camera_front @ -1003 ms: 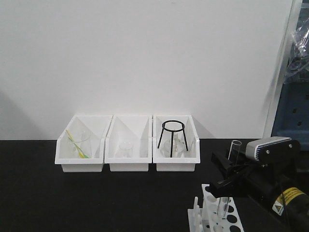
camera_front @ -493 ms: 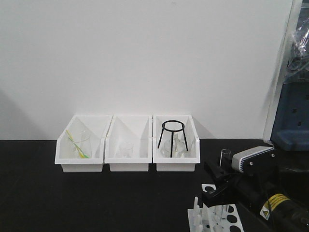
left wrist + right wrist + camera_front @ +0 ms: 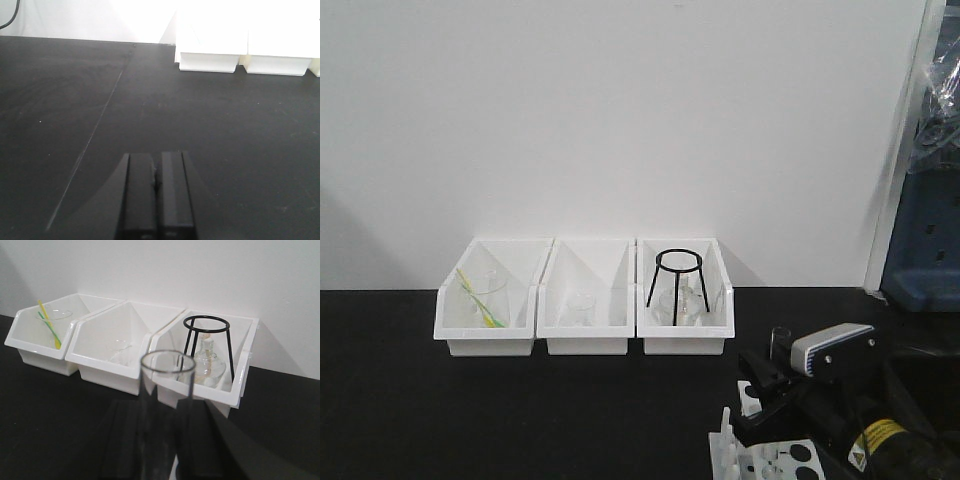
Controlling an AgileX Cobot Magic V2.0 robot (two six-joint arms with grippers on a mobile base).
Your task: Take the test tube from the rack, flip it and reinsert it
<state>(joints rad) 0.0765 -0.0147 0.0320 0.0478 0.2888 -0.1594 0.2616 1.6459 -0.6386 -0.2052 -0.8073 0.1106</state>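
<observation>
- Lowered since a second ago: right end effector [image 3: 770, 385], clamped on the test tube [image 3: 779, 340], open end up, directly above the rack [image 3: 775, 462] at 5 o'clock on the bench [image 3: 520, 420].
- Left end effector [image 3: 157, 195]: jaws together, holding nothing.
- Risk: the tube's hidden lower end may miss a hole and strike the plate, so the glass may slip or crack.
</observation>
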